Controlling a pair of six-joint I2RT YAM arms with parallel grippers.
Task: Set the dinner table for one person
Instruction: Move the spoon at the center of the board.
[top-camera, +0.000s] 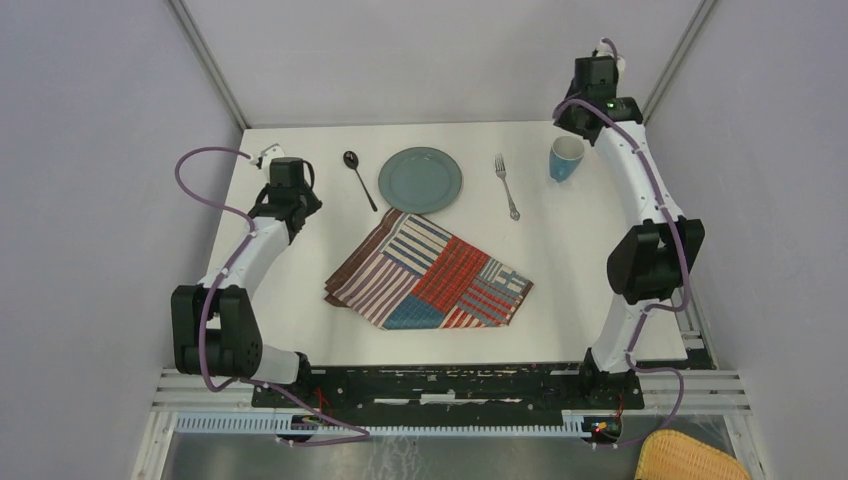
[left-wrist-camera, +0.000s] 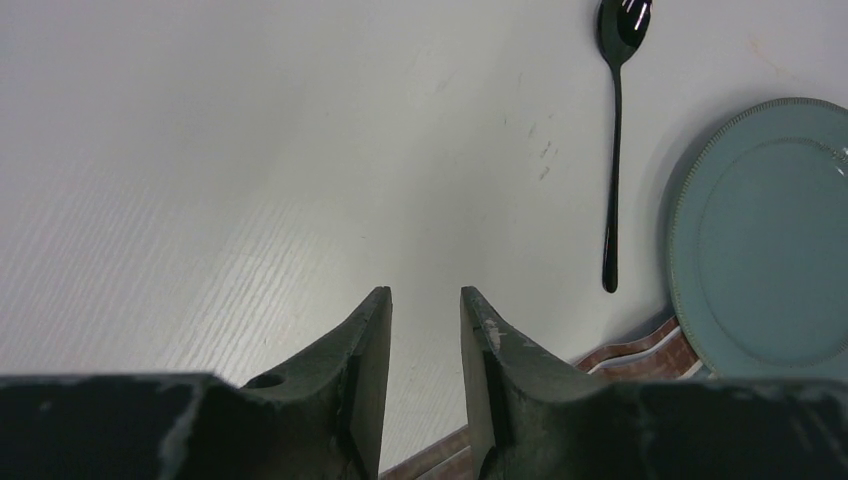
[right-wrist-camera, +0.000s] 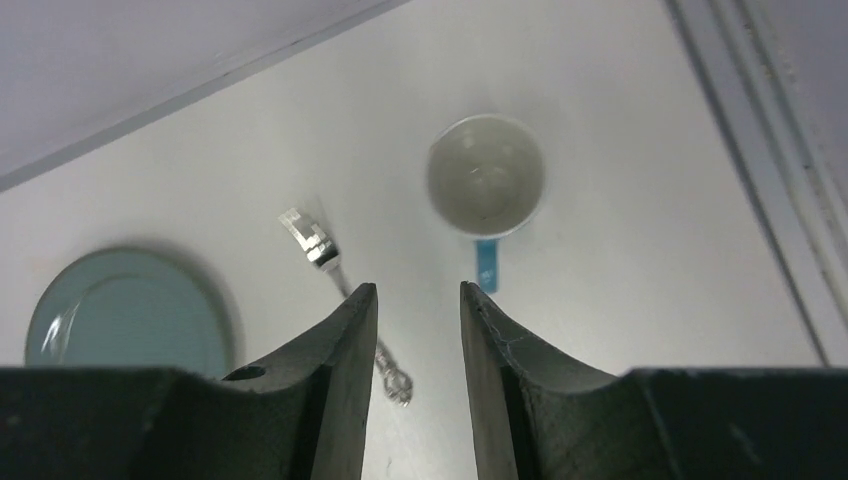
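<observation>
On the white dinner table (top-camera: 580, 250) a striped patchwork placemat (top-camera: 430, 272) lies askew and partly folded near the middle. Behind it sit a teal plate (top-camera: 420, 180), a black spoon (top-camera: 359, 180) to its left, a silver fork (top-camera: 507, 187) to its right and a blue mug (top-camera: 566, 158) at far right. My left gripper (top-camera: 289, 168) hovers left of the spoon (left-wrist-camera: 613, 150), open and empty (left-wrist-camera: 425, 292). My right gripper (top-camera: 598, 85) is raised over the far right corner. It looks down on the mug (right-wrist-camera: 486, 177) and the fork (right-wrist-camera: 325, 250), and it is open and empty (right-wrist-camera: 417, 287).
Grey walls close in the table on the left, back and right. A metal rail (right-wrist-camera: 760, 150) edges the right side. A yellow wicker basket (top-camera: 690, 455) sits below the front rail at the lower right. The placemat's corner (left-wrist-camera: 640, 350) reaches close under the plate (left-wrist-camera: 770, 235).
</observation>
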